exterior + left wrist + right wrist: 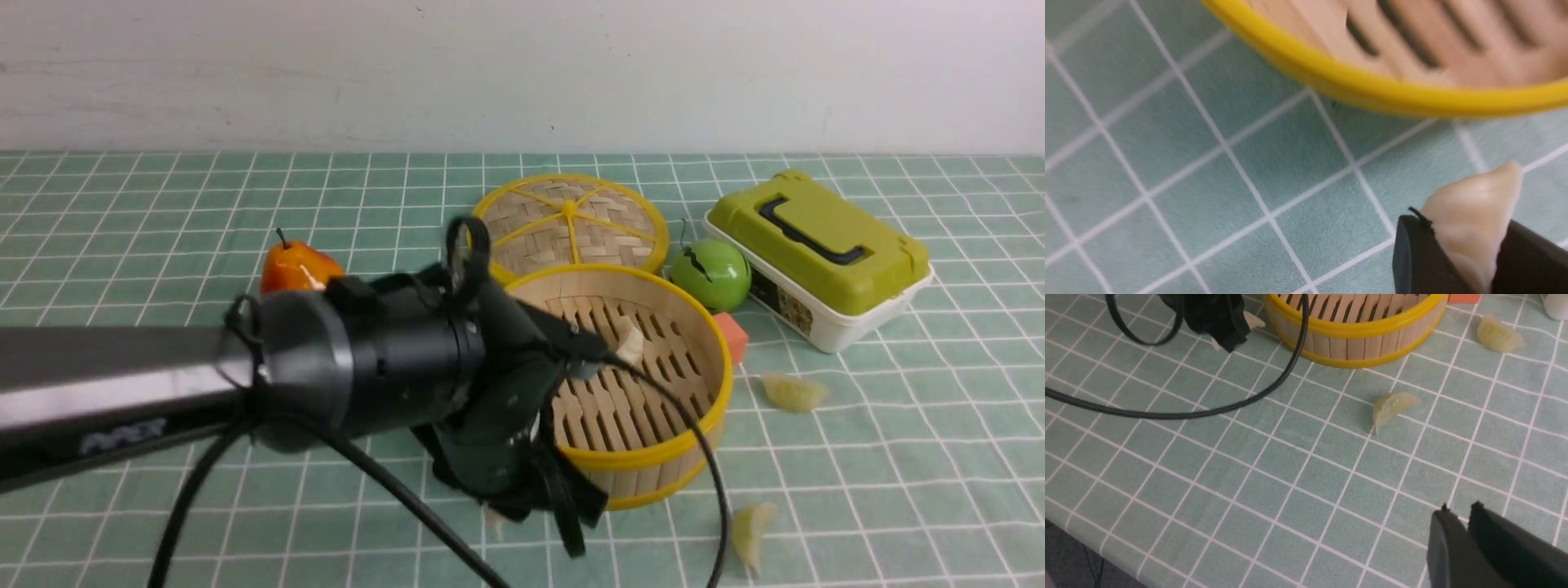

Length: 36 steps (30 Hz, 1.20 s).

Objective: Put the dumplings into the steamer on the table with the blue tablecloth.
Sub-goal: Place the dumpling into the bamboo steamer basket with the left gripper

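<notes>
My left gripper (1466, 237) is shut on a cream-white dumpling (1474, 204) just above the teal grid tablecloth (1249, 163), beside the steamer's yellow rim (1372, 92). In the front view this gripper (510, 498) hangs at the front left of the steamer (653, 457). Another cream dumpling (629, 343) lies inside the steamer. Two yellow-green dumplings lie on the cloth, one to the steamer's right (792, 392) and one in front of it (751, 535). My right gripper (1459, 510) is shut and empty, above the cloth, short of the nearer yellow-green dumpling (1392, 408).
The woven lid (569, 222) lies behind the steamer. A green ball (710, 273), an orange cube (731, 335) and a lime-green box (816, 253) stand at the right, an orange pear (295, 268) at the left. A black cable (1208, 412) hangs over the cloth.
</notes>
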Each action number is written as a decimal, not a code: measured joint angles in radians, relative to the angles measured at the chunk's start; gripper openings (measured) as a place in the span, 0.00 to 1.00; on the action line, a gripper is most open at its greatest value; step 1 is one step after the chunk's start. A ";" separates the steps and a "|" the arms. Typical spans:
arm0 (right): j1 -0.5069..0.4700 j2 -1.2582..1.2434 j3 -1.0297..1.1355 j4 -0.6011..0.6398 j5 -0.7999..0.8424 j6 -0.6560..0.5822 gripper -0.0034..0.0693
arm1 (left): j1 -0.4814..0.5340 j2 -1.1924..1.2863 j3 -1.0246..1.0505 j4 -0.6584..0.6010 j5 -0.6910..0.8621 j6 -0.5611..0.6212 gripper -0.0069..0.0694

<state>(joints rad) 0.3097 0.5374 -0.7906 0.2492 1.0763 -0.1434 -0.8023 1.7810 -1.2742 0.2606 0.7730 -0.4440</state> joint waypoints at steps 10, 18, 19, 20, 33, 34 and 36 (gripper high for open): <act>0.000 0.000 0.000 0.016 0.000 0.000 0.17 | 0.141 0.090 -0.382 -0.160 0.055 0.048 0.33; 0.000 0.000 0.000 0.024 0.001 0.000 0.17 | 0.178 0.355 -0.588 -0.170 0.061 0.075 0.33; 0.000 0.000 0.000 0.024 0.001 0.000 0.18 | 0.178 0.372 -0.600 -0.166 0.061 0.074 0.33; 0.000 0.000 0.000 0.024 0.001 0.000 0.18 | 0.178 0.396 -0.619 -0.157 0.061 0.070 0.33; 0.000 0.066 0.000 0.002 0.056 0.000 0.18 | 0.179 0.469 -0.705 -0.105 0.148 0.000 0.61; 0.000 0.080 0.000 -0.005 0.058 0.000 0.18 | 0.179 0.467 -0.714 -0.105 0.163 0.000 0.62; 0.000 0.125 0.000 -0.030 0.060 0.000 0.18 | 0.179 0.447 -0.758 -0.105 0.254 0.018 0.65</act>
<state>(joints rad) 0.3097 0.6620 -0.7906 0.2195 1.1360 -0.1434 -0.6230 2.2275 -2.0320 0.1557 1.0274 -0.4261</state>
